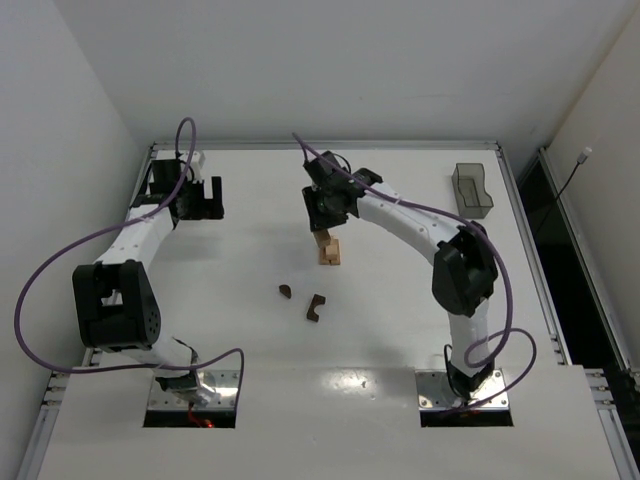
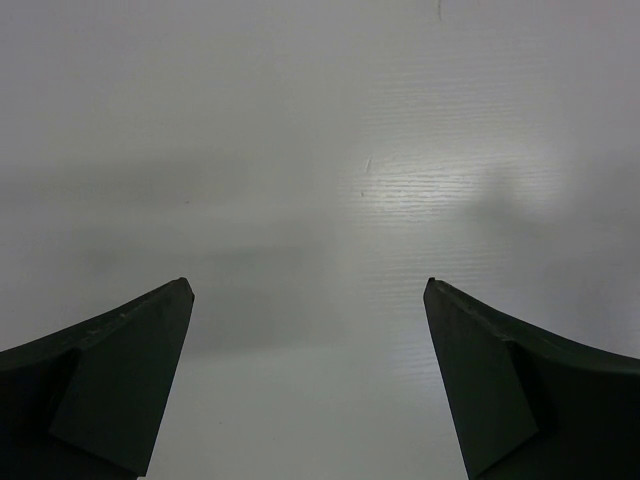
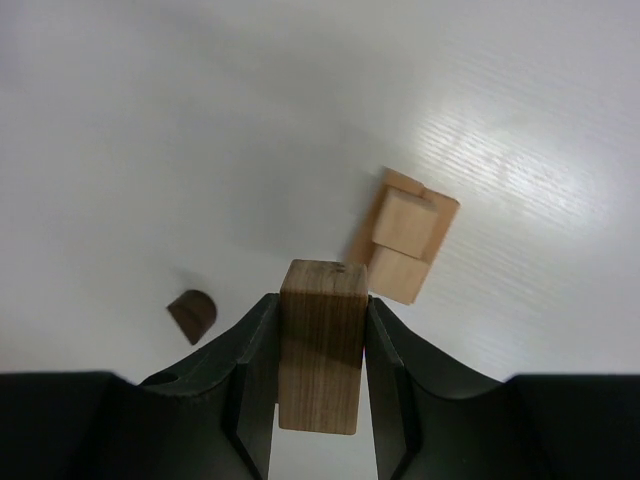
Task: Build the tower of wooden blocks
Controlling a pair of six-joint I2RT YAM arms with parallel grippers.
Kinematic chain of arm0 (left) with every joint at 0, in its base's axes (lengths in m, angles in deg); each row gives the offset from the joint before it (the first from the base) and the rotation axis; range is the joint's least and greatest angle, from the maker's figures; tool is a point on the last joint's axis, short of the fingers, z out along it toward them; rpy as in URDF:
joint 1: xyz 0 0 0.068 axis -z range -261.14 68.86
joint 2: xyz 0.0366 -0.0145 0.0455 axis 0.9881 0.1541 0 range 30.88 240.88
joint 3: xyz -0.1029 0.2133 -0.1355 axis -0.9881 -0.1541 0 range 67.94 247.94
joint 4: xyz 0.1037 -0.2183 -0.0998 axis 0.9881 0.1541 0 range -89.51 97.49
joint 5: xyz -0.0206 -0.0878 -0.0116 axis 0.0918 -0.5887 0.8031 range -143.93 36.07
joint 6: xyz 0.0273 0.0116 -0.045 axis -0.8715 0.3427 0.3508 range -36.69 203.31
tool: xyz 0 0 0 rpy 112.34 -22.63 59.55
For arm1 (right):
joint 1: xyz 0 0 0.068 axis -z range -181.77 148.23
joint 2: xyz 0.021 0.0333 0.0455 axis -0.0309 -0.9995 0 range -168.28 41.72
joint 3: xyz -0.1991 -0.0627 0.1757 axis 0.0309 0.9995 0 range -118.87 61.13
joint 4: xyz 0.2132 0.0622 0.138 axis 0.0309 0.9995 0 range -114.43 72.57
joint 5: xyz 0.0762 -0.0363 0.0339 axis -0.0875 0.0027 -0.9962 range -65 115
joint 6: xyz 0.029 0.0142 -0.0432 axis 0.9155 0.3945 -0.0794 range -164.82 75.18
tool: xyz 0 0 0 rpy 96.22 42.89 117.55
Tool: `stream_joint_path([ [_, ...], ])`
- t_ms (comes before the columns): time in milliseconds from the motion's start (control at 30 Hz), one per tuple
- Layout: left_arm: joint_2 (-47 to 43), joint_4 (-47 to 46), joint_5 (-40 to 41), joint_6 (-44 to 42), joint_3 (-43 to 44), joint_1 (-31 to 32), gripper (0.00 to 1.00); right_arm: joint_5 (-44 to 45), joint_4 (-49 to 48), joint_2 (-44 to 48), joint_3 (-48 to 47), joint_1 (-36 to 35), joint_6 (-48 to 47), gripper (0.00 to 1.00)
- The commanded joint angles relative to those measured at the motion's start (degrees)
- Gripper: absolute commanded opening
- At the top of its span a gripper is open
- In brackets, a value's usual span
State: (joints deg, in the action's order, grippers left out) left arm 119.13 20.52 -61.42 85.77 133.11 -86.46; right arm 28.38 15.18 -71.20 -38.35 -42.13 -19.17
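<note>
Above the white bench [image 1: 400, 340], my left gripper [image 2: 308, 285] stands wide apart. My right gripper [image 3: 320, 305] is clamped on a tan block [image 3: 320, 370], its sides hidden. The tower [image 3: 405, 240] sits just ahead of it, slightly right; a dark half-round piece [image 3: 192, 315] lies left.

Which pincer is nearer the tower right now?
Right. The right pincer, shut on a wood block, hangs right by the tower. The left pincer, open, sits far off to the tower's left, near the table's far edge.
</note>
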Motion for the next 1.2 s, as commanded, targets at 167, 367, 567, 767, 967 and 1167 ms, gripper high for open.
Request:
stream_joint_path([
  [167,-2.20,-1.66,0.81,0.71,-0.22,0.49,1.00,3.92,5.47,-3.53,0.08,1.86,13.73,0.00],
  [367,-1.68,-1.66,0.81,0.71,-0.22,0.49,1.00,3.21,5.47,-5.64,0.60,3.61,15.74,0.00],
  [567,-1.15,-1.14,0.28,0.71,0.84,0.49,1.00,4.53,5.47,-7.57,0.08,4.15,16.36,0.00],
  [767,-0.62,-1.14,0.28,0.71,0.84,0.49,1.00,6.03,4.86,-8.80,-0.63,4.68,15.23,0.00],
  [967,-0.09,-1.14,0.28,0.18,0.84,0.49,1.00,6.03,3.80,-9.33,-1.15,4.68,14.60,0.00],
  [1167,0.43,-1.14,0.28,0.18,0.84,0.49,1.00,6.55,2.23,-9.33,-1.15,4.68,13.56,0.00],
])
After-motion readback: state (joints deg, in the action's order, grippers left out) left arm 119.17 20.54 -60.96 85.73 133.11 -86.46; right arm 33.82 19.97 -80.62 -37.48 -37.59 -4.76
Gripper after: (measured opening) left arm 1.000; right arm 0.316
